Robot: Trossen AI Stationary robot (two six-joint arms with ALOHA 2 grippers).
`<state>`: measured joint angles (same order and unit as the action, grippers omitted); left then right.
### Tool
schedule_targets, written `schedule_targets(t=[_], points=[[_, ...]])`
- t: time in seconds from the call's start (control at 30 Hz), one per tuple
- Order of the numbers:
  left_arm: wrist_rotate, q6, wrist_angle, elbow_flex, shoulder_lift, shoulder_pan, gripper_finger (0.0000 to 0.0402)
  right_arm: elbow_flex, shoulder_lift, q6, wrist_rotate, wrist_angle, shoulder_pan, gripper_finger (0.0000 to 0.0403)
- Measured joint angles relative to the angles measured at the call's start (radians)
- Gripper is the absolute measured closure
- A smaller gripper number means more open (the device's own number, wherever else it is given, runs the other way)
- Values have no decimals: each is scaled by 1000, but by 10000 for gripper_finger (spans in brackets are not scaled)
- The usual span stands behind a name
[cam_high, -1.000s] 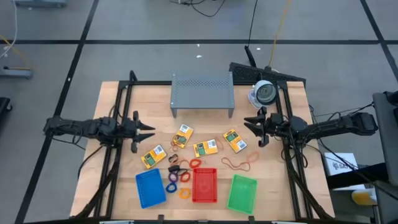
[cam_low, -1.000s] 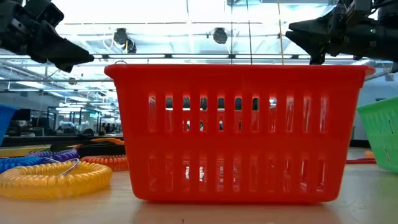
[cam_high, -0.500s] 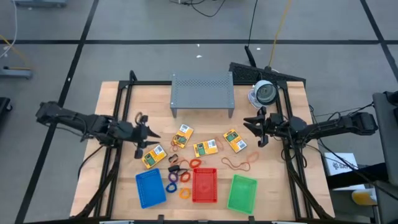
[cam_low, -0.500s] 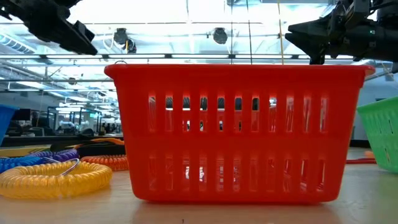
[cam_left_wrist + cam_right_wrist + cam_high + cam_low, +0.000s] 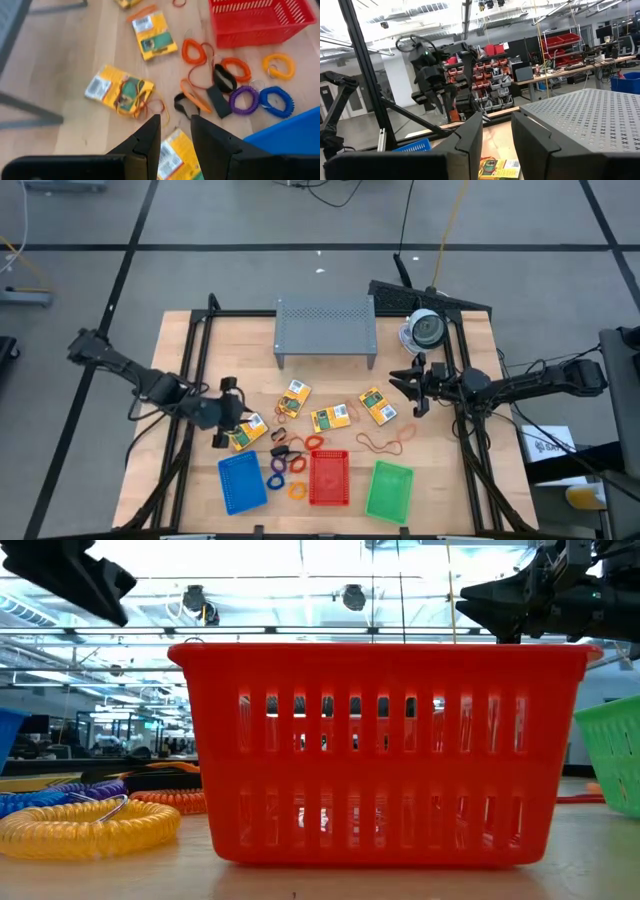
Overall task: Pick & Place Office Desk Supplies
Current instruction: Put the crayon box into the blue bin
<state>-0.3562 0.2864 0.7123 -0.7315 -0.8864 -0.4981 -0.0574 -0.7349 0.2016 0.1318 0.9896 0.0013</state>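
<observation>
Leftmost crayon box point(image 5: 246, 432) flat on the light wooden table point(image 5: 180, 340), long axis on a diagonal, one end toward the blue tray point(image 5: 241, 483), other toward the grey perforated shelf point(image 5: 325, 327). Directly above it: left gripper point(image 5: 229, 425), fingers point(image 5: 145, 145) a narrow gap apart, gripping nothing, tips aimed down at the box. Three more crayon boxes point(image 5: 330, 418) strung out across mid-table, each skewed its own way. Just beside, scattered coil rings point(image 5: 243, 100), dark pieces point(image 5: 217, 100), then a reddish rubber band point(image 5: 382, 444). Along the near edge: blue tray, red tray point(image 5: 329, 477), green tray point(image 5: 389, 490), long sides running front to back. Over on the far side, right gripper point(image 5: 410, 385) hovering near the round white-and-grey device point(image 5: 425, 330), fingers point(image 5: 470, 137) slightly parted, empty. Beyond: grey floor, cables, workshop shelving.
</observation>
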Motion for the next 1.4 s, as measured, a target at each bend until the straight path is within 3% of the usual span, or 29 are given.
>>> schedule_targets(t=[0.27,0.53,0.7,0.87,1.0,1.13,1.4], points=[[-1,322,248,0,-30,-97,284,0,-5,22,-1,-5,0,309],[107,469,284,0,-77,-161,284,0,-19,59,-1,-4,0,309],[146,650,281,0,-83,-172,284,0,-19,75,2,2,0,309],[146,944,280,0,-82,-172,284,0,-19,75,66,24,1,310],[88,1252,279,0,-82,-172,284,0,-19,75,119,23,0,310],[44,1516,279,0,-82,-172,284,0,-19,171,212,-13,0,309],[50,1918,269,0,-138,-191,284,0,-19,138,209,5,1,309]])
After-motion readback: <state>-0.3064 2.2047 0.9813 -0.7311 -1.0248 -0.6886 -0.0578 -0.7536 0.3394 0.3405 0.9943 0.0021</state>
